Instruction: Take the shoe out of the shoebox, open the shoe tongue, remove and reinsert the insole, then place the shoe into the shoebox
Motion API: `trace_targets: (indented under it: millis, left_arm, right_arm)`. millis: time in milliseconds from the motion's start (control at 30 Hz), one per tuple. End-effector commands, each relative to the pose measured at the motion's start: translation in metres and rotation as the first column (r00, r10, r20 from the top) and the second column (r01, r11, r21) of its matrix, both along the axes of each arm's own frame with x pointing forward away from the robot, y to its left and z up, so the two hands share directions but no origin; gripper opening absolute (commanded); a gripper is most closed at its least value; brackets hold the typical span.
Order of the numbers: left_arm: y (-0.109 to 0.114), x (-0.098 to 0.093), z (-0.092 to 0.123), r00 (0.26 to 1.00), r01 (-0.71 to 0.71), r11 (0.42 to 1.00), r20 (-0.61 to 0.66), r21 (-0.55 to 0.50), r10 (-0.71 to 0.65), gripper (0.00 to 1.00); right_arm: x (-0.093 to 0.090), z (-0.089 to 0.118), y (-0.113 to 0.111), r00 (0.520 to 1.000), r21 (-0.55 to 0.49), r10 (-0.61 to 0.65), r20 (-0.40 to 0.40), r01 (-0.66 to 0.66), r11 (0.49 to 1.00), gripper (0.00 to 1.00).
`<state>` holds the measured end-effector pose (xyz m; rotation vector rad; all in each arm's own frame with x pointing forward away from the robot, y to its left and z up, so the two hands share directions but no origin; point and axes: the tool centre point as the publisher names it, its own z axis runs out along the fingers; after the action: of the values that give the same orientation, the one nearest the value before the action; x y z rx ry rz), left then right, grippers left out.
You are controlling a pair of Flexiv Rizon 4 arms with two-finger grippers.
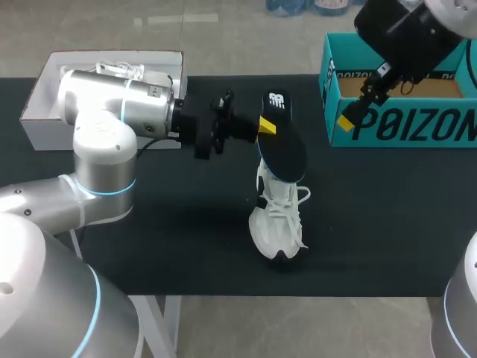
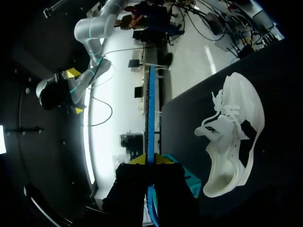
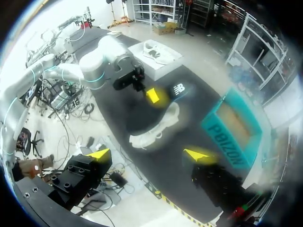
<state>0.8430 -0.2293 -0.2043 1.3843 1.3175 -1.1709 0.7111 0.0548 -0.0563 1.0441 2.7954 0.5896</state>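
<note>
Toward the front of the black surface [image 1: 171, 250] sits the white lace-up sneaker [image 1: 277, 224]. Behind it, the left end effector [image 1: 264, 127] pinches the black logo-printed insole [image 1: 287, 145], which is perhaps touching the shoe. Farthest, the right end effector [image 3: 149, 154] gapes above the teal lettered shoebox [image 1: 402, 127], which is partly cropped.

**Left jaws clamped, right jaws spread**

The left arm [image 1: 119, 112] lies level from the left side to the middle, wrist straight, its jaws pinched on the thin edge of the insole [image 1: 287, 145]. The right arm [image 1: 402, 30] slants down from the far right corner, jaws wide apart.
</note>
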Motion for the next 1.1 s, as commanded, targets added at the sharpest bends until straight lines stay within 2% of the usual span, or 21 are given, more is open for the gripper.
trace_targets:
  millis: [33,933,967,1033,1100]
  left_arm:
    - [0.001,-0.001,0.000,1.000,-0.004,1.000,0.003,0.002,0.004,0.00]
    - [0.001,-0.002,0.000,1.000,-0.001,1.000,-0.003,0.010,0.001,0.00]
    - [0.003,0.000,0.003,0.993,0.023,1.000,-0.117,0.011,-0.021,0.00]
    - [0.004,-0.002,0.010,0.969,0.078,0.997,-0.236,0.006,-0.075,0.00]
    - [0.001,-0.003,0.012,0.945,0.071,0.997,-0.322,0.030,-0.058,0.00]
  right_arm:
    - [-0.004,0.000,-0.004,1.000,0.012,0.001,0.002,-0.001,1.000,1.00]
    - [-0.006,0.002,-0.001,1.000,0.012,0.022,0.002,-0.022,1.000,1.00]
    - [-0.006,0.002,-0.001,1.000,0.012,0.022,0.002,-0.022,1.000,1.00]
    - [-0.006,0.002,-0.001,1.000,0.012,0.022,0.002,-0.022,1.000,1.00]
    - [-0.006,0.002,-0.001,1.000,0.012,0.022,0.002,-0.022,1.000,1.00]
